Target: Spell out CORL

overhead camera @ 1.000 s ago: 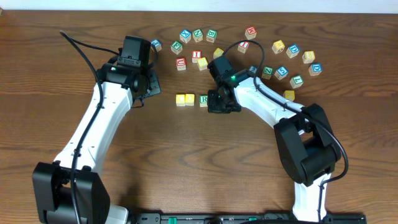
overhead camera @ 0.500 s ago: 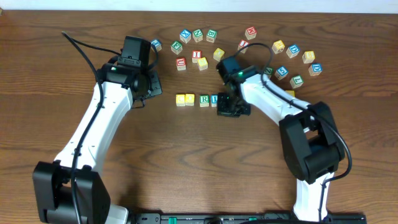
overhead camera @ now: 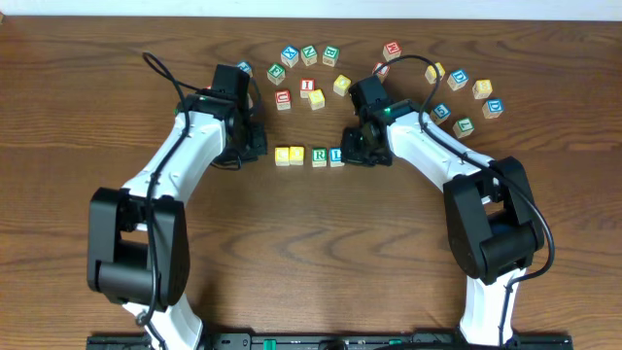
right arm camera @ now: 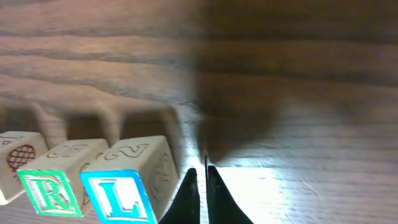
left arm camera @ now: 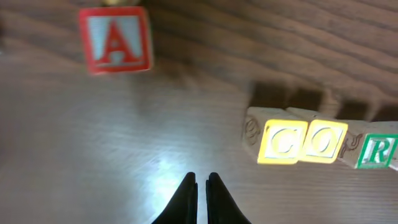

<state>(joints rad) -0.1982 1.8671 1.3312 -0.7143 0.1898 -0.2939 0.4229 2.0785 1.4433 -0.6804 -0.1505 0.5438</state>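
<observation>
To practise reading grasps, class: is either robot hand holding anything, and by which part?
Nothing is held. The left hand is shut and empty; the right hand is shut and empty beside the wooden cube block with a blue L.

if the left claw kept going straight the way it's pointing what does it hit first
Nothing but bare table, as far as the left wrist view shows. The left claw aims between the red A block, left of that line, and the yellow C block, right of it. Depth is unclear.
</observation>
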